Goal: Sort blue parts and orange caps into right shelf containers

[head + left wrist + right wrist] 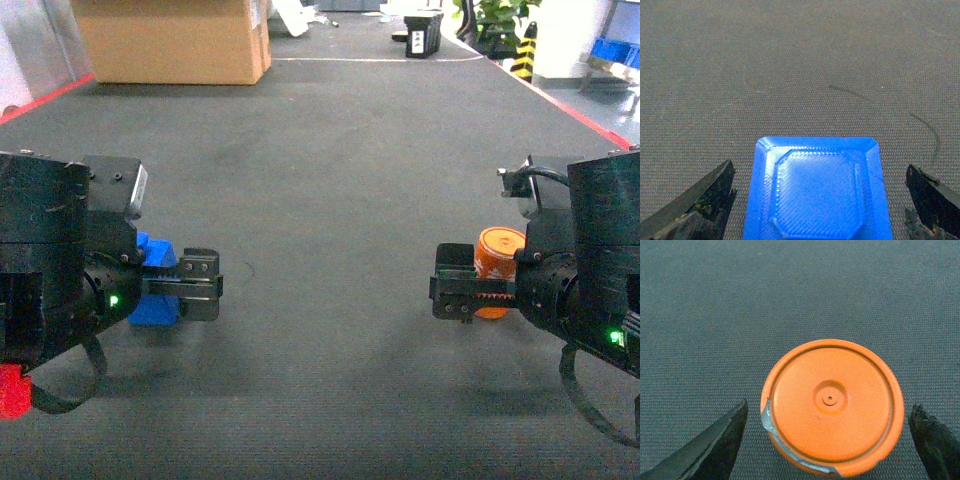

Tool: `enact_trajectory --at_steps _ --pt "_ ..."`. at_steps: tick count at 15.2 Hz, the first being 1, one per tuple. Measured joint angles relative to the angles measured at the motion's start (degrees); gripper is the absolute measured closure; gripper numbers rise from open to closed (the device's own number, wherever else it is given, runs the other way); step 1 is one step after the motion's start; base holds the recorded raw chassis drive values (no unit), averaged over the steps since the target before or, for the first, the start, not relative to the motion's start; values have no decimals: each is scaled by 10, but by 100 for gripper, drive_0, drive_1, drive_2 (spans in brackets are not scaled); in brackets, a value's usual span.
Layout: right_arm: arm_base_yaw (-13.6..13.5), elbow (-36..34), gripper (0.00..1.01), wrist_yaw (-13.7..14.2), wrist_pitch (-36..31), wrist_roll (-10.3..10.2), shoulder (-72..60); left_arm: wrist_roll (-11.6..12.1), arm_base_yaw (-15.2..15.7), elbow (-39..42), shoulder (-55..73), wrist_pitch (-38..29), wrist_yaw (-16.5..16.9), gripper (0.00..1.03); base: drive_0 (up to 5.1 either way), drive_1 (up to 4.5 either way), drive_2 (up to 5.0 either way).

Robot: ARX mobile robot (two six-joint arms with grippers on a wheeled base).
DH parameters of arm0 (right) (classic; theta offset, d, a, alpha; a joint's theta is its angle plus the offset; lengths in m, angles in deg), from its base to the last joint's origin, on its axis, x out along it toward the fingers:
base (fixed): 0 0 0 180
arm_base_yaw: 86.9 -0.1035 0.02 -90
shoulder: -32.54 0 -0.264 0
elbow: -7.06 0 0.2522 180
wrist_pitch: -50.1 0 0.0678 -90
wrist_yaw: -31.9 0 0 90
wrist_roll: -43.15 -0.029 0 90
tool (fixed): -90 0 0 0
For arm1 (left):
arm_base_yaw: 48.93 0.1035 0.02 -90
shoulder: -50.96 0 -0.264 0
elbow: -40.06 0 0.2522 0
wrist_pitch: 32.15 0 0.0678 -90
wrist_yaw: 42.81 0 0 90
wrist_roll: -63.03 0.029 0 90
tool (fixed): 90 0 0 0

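1. While both arms hang low over the dark carpet floor (330,200), neither has closed on anything; left gripper (820,200) stands wide, its fingers (705,200) well clear of both sides of the blue part (815,190); part sits centred in the gap, flat face to the wrist camera.
2. Right gripper (827,440) likewise spread wide; orange cap (832,405) sits between the jaws with daylight on each side; a silvery strip shows along its lower-left rim.
3. Head view: blue part (155,290) is near the left edge of the floor strip, orange cap (495,265) near the right edge; well apart, one per arm.
4. Straddle is probably a pre-grasp line-up so a straight close pinches each piece.
5. Blue containers (612,50) are only partly visible, far right corner; nothing sorted yet, judging by both pieces on the floor.
6. Cardboard box (175,40) at far left; irrelevant.
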Motion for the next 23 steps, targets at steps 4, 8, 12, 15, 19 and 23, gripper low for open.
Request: enact_trajectory --at_steps 4,8,12,15,19,23 --pt "-6 13 23 7 18 -22 -6 -15 -2 -7 8 27 0 16 0 0 0" --pt "-10 15 55 9 20 -27 -6 -32 -9 -7 7 24 -6 57 0 0 0" --pt "-11 -9 56 19 0 -3 19 -44 -9 28 -26 -8 -11 60 0 0 0" --pt "-36 -104 56 61 -66 78 144 -16 -13 125 -168 -123 -87 60 0 0 0" --pt "-73 -273 56 134 -24 124 394 26 -65 260 -442 -76 -177 60 0 0 0" --pt "-103 -312 56 199 166 123 726 59 -101 306 -787 154 -245 60 0 0 0"
